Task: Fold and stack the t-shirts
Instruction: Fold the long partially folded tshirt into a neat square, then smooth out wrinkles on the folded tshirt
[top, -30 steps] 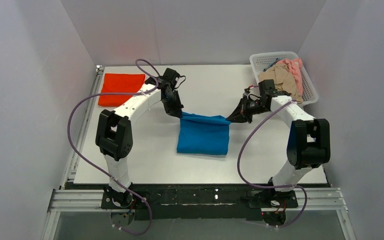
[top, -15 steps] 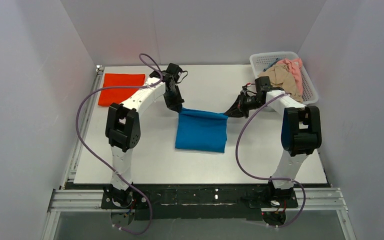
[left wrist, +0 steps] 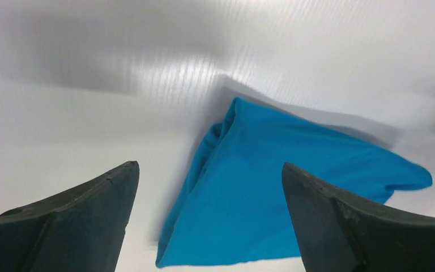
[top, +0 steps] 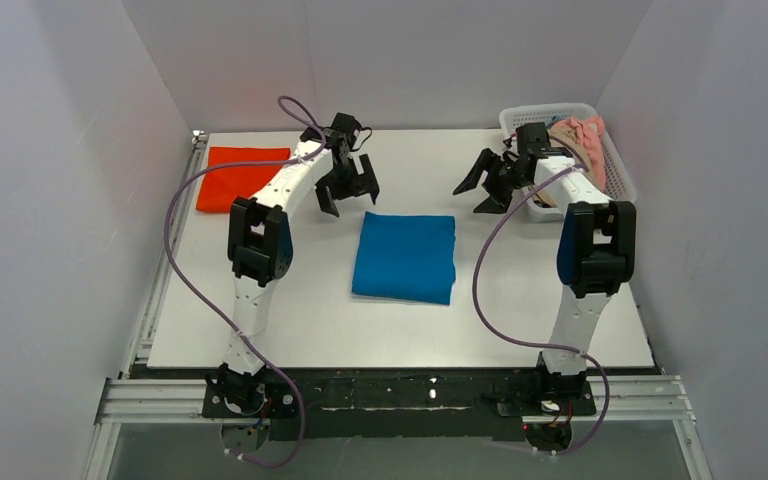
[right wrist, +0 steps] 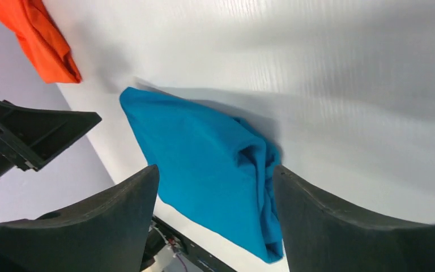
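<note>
A bright blue t-shirt point(top: 405, 256) lies folded flat in the middle of the table, also seen from the left wrist point(left wrist: 277, 192) and right wrist point(right wrist: 209, 164). An orange-red t-shirt point(top: 241, 177) lies folded at the far left; its corner point(right wrist: 37, 37) shows in the right wrist view. My left gripper point(top: 348, 190) hangs open above the table, just beyond the blue shirt's far left corner, holding nothing. My right gripper point(top: 482, 187) is open too, raised past the far right corner, empty. Both sets of jaws stand wide apart over the cloth point(left wrist: 209, 226) point(right wrist: 215, 226).
A white mesh basket point(top: 520, 120) stands at the back right with beige point(top: 552, 140) and pink point(top: 588, 133) shirts heaped in it. White walls close in the table on three sides. A metal rail point(top: 400, 395) runs along the near edge.
Both grippers were shut on the blue shirt's far corners; they have let go, opened wide and lifted away toward the back. The blue shirt now lies flat.
</note>
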Action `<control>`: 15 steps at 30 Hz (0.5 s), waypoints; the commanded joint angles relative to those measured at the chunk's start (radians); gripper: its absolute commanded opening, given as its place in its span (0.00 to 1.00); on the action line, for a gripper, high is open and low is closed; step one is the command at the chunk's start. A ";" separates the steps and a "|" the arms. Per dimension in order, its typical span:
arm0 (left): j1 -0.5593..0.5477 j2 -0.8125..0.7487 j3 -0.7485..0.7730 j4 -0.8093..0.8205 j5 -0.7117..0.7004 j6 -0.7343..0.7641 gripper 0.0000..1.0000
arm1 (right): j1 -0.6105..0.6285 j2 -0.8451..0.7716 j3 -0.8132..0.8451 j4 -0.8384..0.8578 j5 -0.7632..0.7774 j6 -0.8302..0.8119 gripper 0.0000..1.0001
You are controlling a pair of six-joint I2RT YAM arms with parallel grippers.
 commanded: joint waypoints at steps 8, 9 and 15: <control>-0.012 -0.106 -0.161 0.108 0.363 -0.021 0.98 | 0.118 -0.161 -0.230 0.232 -0.173 -0.016 0.84; -0.013 -0.082 -0.142 0.110 0.370 -0.020 0.98 | 0.121 -0.133 -0.205 0.238 -0.168 -0.015 0.84; -0.015 0.073 -0.049 0.083 0.343 -0.014 0.98 | 0.111 0.057 -0.088 0.247 -0.083 0.065 0.84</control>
